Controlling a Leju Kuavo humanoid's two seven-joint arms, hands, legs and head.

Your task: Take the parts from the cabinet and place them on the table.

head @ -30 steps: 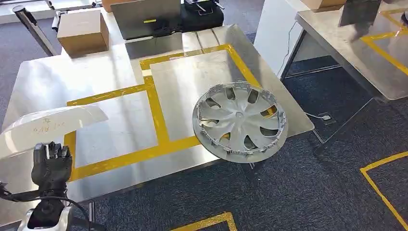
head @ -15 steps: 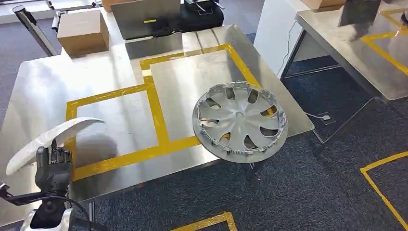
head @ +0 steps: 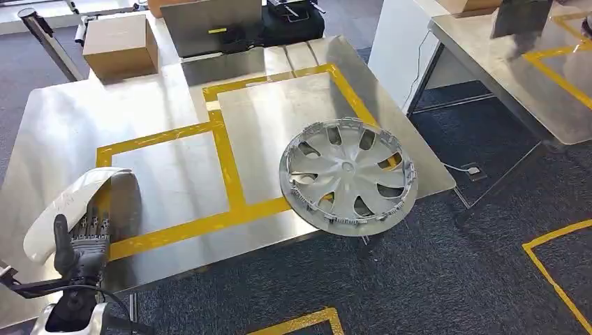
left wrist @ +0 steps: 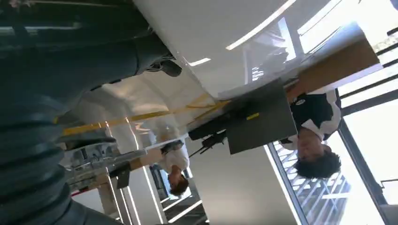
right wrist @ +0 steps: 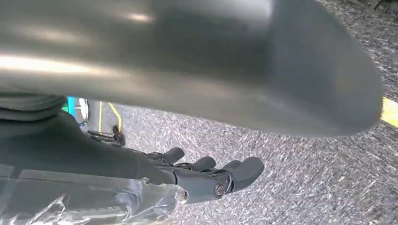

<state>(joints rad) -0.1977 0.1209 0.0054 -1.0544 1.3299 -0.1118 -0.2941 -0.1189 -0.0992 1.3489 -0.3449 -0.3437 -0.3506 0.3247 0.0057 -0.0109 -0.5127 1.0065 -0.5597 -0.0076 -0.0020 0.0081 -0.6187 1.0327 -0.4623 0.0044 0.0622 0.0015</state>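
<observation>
The placing step is in hand: the left hand (head: 84, 241) holds the curved white plastic panel (head: 66, 207) from beneath, fingers upright against it, low over the steel table (head: 174, 105), well apart from the silver wheel cover (head: 348, 174). Next, I judge, set down and release. The right hand (right wrist: 206, 176) hangs with fingers loosely curled, holding nothing.
</observation>
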